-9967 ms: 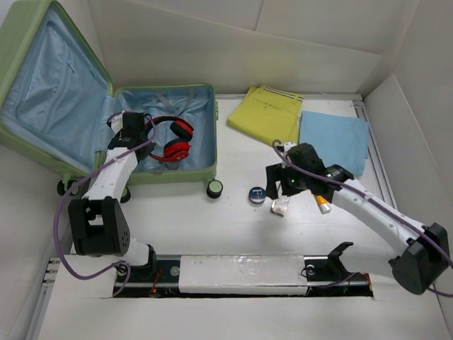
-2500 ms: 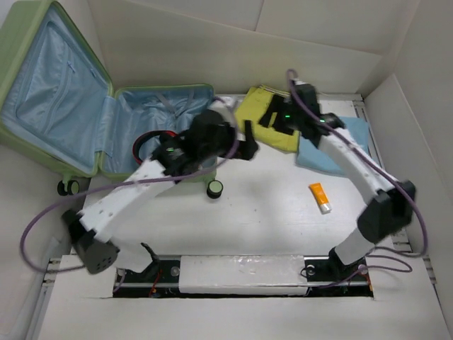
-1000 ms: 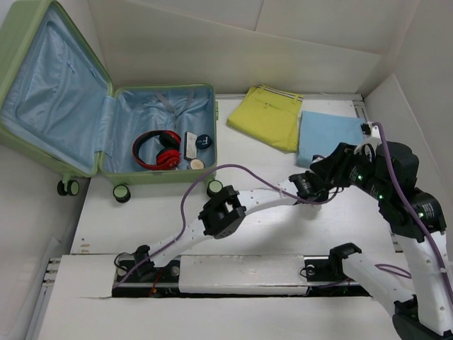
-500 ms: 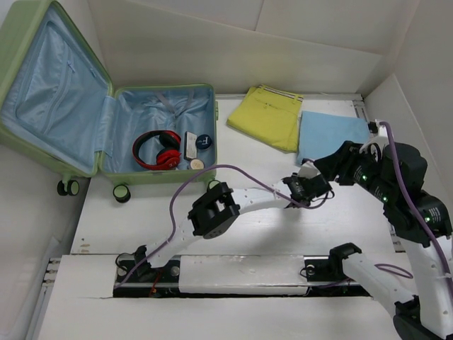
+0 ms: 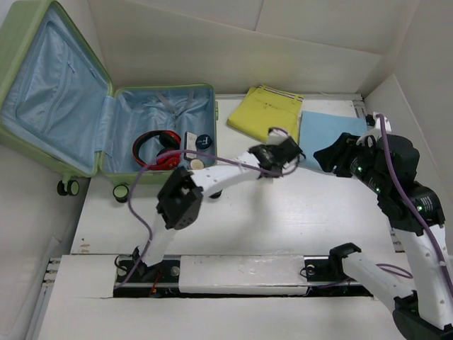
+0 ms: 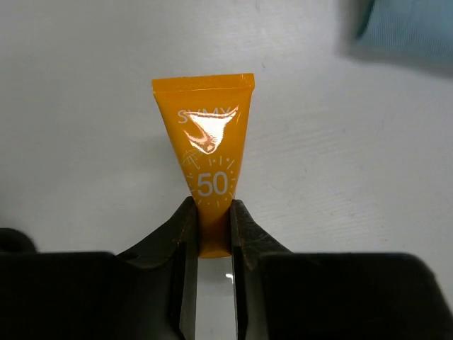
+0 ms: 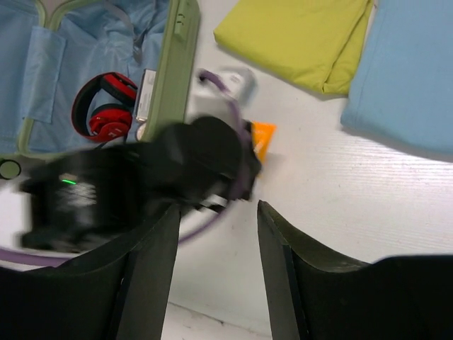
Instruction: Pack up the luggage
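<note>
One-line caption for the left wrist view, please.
Left gripper shut on an orange tube marked 50, over the white table, blue cloth at top right.

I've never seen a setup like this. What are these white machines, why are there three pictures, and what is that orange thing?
These are two robot arms, a left arm and a right arm, bolted to a table, each ending in a two-finger gripper. The wide picture comes from a camera overhead; the other two come from cameras on the wrists. An open green suitcase holds red headphones. A folded yellow cloth and a blue cloth lie on the table. The left gripper pinches an orange tube marked 50. The right gripper is open and empty.
</note>
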{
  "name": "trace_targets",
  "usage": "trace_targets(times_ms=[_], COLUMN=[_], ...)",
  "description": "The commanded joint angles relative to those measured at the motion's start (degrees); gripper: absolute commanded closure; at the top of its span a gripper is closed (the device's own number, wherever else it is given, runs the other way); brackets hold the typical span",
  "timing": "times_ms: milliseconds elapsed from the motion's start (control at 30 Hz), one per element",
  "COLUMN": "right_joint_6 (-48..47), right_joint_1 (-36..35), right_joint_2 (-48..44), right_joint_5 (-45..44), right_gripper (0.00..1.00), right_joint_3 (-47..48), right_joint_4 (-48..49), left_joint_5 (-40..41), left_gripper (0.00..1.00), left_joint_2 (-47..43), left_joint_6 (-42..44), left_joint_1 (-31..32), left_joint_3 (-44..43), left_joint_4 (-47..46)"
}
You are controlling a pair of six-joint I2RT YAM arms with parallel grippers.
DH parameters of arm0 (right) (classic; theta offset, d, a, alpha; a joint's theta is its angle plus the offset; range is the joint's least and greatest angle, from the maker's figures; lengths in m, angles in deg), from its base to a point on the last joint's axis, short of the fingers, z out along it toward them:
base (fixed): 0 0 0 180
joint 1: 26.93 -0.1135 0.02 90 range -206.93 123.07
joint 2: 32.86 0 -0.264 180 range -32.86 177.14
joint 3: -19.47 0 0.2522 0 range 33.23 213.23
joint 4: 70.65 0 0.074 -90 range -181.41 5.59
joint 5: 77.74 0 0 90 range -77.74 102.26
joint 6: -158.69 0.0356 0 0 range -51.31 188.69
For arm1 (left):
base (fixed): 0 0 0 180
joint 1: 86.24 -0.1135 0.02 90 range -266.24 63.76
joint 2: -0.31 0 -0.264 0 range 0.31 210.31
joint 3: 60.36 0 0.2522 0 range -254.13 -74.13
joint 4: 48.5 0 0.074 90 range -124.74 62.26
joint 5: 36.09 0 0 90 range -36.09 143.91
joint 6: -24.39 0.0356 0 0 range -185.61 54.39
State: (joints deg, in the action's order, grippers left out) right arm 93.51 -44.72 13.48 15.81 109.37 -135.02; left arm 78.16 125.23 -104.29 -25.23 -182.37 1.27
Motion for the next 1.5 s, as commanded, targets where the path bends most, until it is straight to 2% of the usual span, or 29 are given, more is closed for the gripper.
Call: trace_targets(times_ms=[0,100,133,233,267,300,333,367,467,500,600,633,733,833,967,1200,1333,1467], right_joint_6=[-0.82,-0.82,-0.82,-0.82,-1.35,-1.35,-1.35,-1.35,-1.35,-1.35,-0.74,-0.74,-0.74,0.76,3.03,7.52,13.49,21.91], right_joint_1=[-0.59,-0.59,-0.59,-0.59,-0.59,-0.59,-0.59,-0.59,-0.59,-0.59,-0.07,-0.06,2.48,4.94,8.54,19.35,26.38,30.00], right_joint_2=[0.85,2.51,3.39,4.28,4.97,5.68,5.68,6.21,7.70,8.92,10.78,11.91,13.50,15.25,17.54,21.06,24.56,29.31], right_joint_5=[-0.13,-0.12,-0.12,-0.12,-0.12,-0.12,-0.12,-0.12,-0.74,-1.26,-3.90,-4.51,-5.57,-5.57,-5.05,-5.84,-5.84,-4.69], right_gripper=[0.46,0.46,0.46,0.46,0.46,0.46,0.46,0.46,0.46,0.43,0.39,0.36,0.32,0.30,0.23,0.23,0.23,0.23], right_joint_3=[-0.46,-1.52,-2.82,-3.72,-4.59,-5.29,-5.30,-5.91,-7.23,-7.23,-7.23,-7.23,-7.23,-7.23,-7.76,-12.94,-17.95,-22.52], right_joint_4=[5.96,7.63,7.63,8.16,8.68,8.69,8.69,9.38,10.09,10.79,10.80,10.80,10.80,10.80,13.51,20.27,25.19,32.04], left_joint_5=[3.17,3.87,3.87,1.33,1.33,0.80,0.10,-0.51,-3.06,-3.85,-5.43,-6.40,-8.69,-9.83,-12.90,-19.85,-21.35,-25.47], left_gripper=[1.00,0.99,0.96,0.93,0.93,0.90,0.85,0.73,0.49,0.42,0.31,0.22,0.16,0.16,0.16,0.16,0.16,0.16], left_joint_2=[-13.99,-21.81,-25.13,-29.02,-30.69,-31.23,-31.23,-31.23,-28.87,-28.34,-29.73,-31.74,-35.43,-36.77,-38.79,-39.40,-40.01,-43.09], left_joint_6=[1.06,2.46,3.25,4.92,4.93,5.62,6.85,6.86,8.44,8.96,9.67,10.28,10.98,11.78,11.79,9.94,9.94,9.94], left_joint_1=[-6.50,-15.72,-21.06,-29.17,-33.81,-35.77,-37.70,-39.46,-44.83,-45.71,-45.72,-45.72,-45.72,-42.74,-33.80,-20.17,-14.45,-13.90], left_joint_3=[2.06,6.89,10.04,16.37,17.71,19.20,20.43,22.01,22.73,22.73,22.73,23.51,24.05,23.44,23.34,26.33,28.44,33.26], left_joint_4=[1.61,-0.92,-1.64,-5.58,-6.47,-7.52,-9.53,-10.08,-10.61,-10.61,-12.18,-12.97,-14.21,-15.00,-15.17,-20.01,-21.68,-24.57])
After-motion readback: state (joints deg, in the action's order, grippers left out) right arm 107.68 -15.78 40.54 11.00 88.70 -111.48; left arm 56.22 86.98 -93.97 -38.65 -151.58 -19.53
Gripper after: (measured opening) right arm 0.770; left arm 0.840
